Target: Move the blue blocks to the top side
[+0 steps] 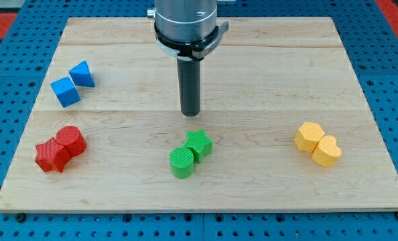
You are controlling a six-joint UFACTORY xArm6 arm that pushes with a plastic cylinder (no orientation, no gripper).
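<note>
I am at the start of the job, as I judge it: neither blue block is yet at the top side. My tip (190,113) stands near the middle of the wooden board (266,60), just above the green star block (200,144) and apart from it. It touches no block; there is no hand on this arm, only the rod, so it holds nothing.

The two blue blocks are at the view's left, in the upper half of the board. The blue triangle block (82,73) sits just beside the blue cube block (65,92), and they seem to touch or nearly so.

For the next move I think I must bring the tip to the left and below the blue pair, then push upward. The red blocks (60,148) lie close under them, so the path between must be chosen with care, or I will disturb the red ones.

The board is pale and smooth, with the green cylinder block (181,163) and the yellow blocks (317,144) lower down. Around it I see a blue table (5,63) with holes.
</note>
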